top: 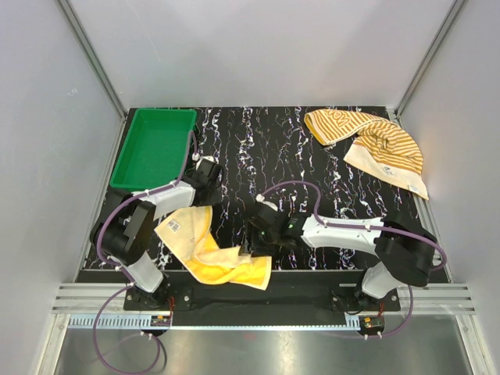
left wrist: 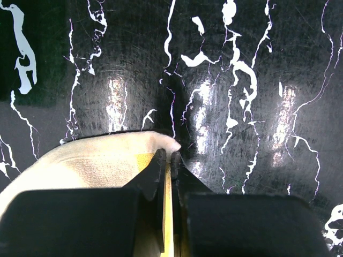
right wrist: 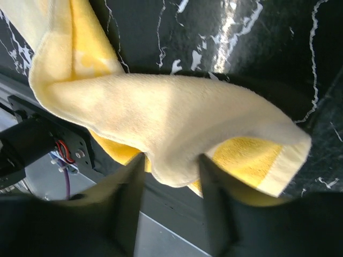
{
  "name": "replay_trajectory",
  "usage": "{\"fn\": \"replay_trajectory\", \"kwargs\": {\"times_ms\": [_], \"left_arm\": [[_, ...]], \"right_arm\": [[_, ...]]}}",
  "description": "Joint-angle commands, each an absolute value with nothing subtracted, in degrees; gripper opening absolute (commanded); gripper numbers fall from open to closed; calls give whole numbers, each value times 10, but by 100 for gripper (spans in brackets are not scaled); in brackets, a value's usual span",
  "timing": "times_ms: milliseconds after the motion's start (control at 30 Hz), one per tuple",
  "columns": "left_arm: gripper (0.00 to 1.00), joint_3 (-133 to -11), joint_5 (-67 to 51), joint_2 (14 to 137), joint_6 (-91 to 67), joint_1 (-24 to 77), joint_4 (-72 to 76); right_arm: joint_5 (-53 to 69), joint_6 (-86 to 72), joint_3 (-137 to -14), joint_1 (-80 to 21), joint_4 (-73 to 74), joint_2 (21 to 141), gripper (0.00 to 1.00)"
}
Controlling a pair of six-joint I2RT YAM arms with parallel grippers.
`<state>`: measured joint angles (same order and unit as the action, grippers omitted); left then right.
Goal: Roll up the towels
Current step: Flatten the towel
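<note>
The pale yellow towel [top: 209,254] lies crumpled at the near left of the black marbled table, with a small white label showing. My left gripper [top: 205,201] is shut on the towel's far corner; in the left wrist view the fingertips [left wrist: 168,156] pinch a thin yellow edge of the towel [left wrist: 91,160]. My right gripper [top: 255,247] is at the towel's right end. In the right wrist view it [right wrist: 171,160] stands open, with a hanging fold of the towel [right wrist: 161,112] between its two fingers. The orange-and-cream striped towel [top: 373,143] lies bunched at the far right corner, away from both grippers.
A green tray [top: 133,168] stands at the far left, just beyond the left wrist. The table's near edge and a metal rail [top: 266,301] run right under the yellow towel's right end. Grey walls close in the table's sides and back.
</note>
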<state>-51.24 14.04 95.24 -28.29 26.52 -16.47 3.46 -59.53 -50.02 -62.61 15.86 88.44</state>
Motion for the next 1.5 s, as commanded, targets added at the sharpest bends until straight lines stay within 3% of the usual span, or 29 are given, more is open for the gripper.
{"fn": "replay_trajectory", "kwargs": {"times_ms": [0,167,200,267,467,767,900,1100,1467], "left_arm": [[0,-489,122,966,-278,259,-174],[0,-489,120,966,-278,258,-173],[0,-489,120,966,-278,258,-173],[0,-489,119,965,-279,258,-175],[0,-477,127,924,-297,258,-188],[0,-475,100,730,-341,268,-269],[0,-502,109,679,-349,268,-299],[0,-591,135,753,-334,268,-331],[0,-726,142,938,-305,220,-324]], "right_arm": [[17,-599,-534,-631,145,910,44],[19,-600,-527,-632,144,918,29],[19,-599,-525,-632,146,916,24],[14,-599,-517,-631,150,905,0],[-16,-602,-480,-632,177,832,0],[-125,-603,-460,-622,330,663,0],[-123,-558,-478,-547,381,627,0],[-66,-446,-514,-384,391,647,0],[34,-305,-622,-193,349,859,0]]}}
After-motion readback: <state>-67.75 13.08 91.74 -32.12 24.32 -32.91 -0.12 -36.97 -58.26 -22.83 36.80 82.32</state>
